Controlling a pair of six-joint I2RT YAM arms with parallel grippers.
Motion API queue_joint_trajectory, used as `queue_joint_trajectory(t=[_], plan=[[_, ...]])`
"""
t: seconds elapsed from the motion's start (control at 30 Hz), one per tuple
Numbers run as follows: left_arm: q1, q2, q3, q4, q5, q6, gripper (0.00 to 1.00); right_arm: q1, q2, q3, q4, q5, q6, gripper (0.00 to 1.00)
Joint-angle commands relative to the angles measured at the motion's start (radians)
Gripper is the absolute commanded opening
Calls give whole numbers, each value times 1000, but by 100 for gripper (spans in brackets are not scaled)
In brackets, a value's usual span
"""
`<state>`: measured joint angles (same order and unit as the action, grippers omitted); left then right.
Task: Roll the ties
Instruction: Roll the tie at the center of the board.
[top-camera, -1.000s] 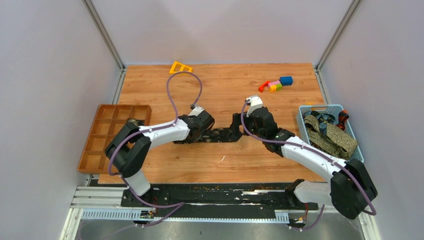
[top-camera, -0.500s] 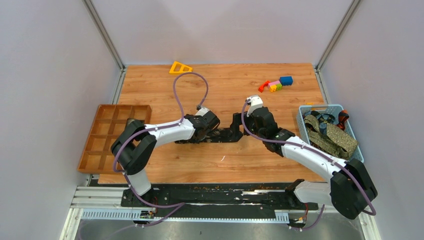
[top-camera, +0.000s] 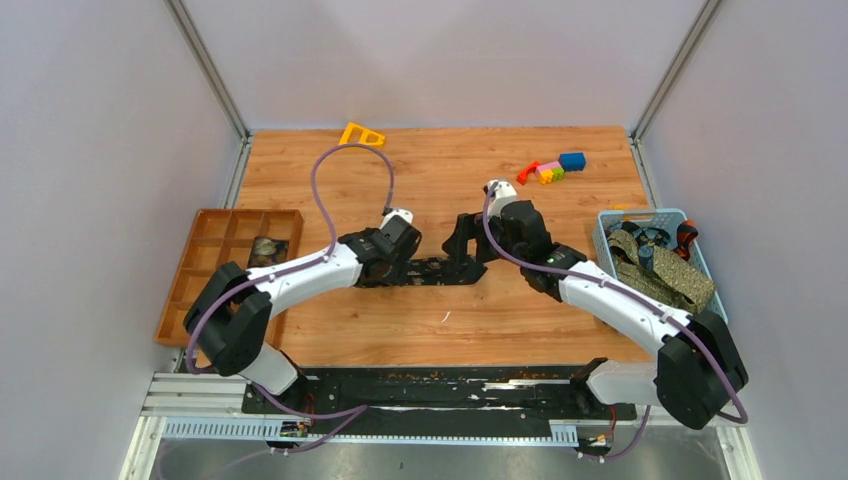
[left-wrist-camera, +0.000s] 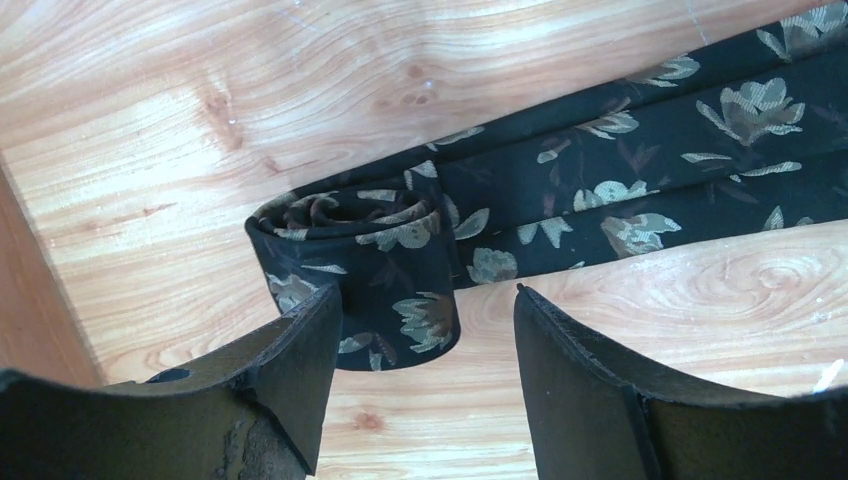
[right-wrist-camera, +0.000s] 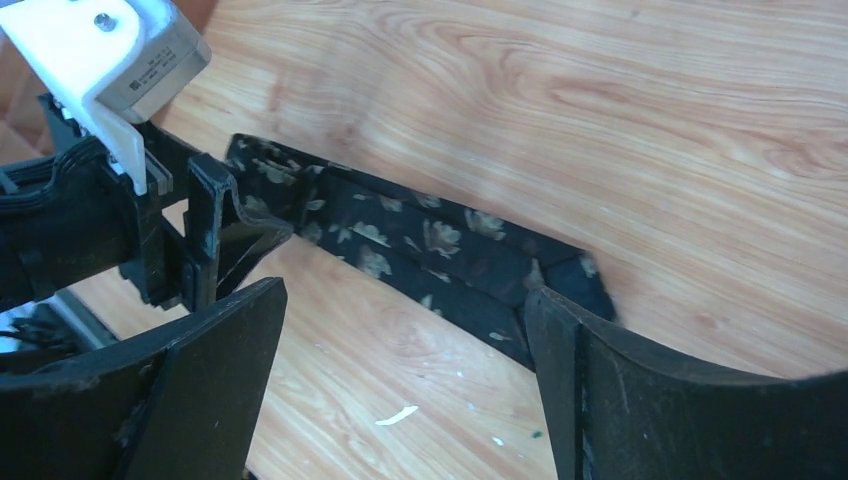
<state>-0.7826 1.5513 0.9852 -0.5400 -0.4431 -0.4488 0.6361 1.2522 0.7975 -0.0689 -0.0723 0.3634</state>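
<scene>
Setting: wood-grain table (top-camera: 420, 330) inside pale walls, with both arms reaching to mid-table.
Black tie (top-camera: 435, 268): dark fabric with pale leaf-like motifs, flat on the wood between the two wrists, running left to right in the top view.
Rolled end (left-wrist-camera: 370, 270): coiled up at the tie's left end, standing on its edge with the spiral showing on top; flat strip leading away to the right.
Left gripper (left-wrist-camera: 425, 310): spread wide and low over the table, gripping nothing; roll just ahead of the gap, its lower left edge hidden behind the left finger (left-wrist-camera: 290, 370).
Right gripper (right-wrist-camera: 400, 300): splayed wide and holding nothing, above the flat stretch of the tie, with the folded far end close to its right finger (right-wrist-camera: 600, 400).
Olive-tan ties (top-camera: 680, 280): heaped in a blue basket (top-camera: 607, 225) at the table's right edge, well apart from both grippers.
Tray (top-camera: 200, 215): brown, with compartments, at the left edge.
Far side: yellow triangle (top-camera: 361, 134) and coloured blocks (top-camera: 552, 168).
</scene>
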Motion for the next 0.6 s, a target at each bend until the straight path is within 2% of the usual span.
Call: queue_joint_trajectory(t=[0.0,0.33,0.57], plan=[[66,-87,-50,84,119,-9,71,-3,47,72,32,-110,86,91],[209,-297,-150,113,267,-4,73,26,249,189,59,-299,145,84],[353,-447,-243,126,291,-9,73,78,398,321,48,-357,184,75]])
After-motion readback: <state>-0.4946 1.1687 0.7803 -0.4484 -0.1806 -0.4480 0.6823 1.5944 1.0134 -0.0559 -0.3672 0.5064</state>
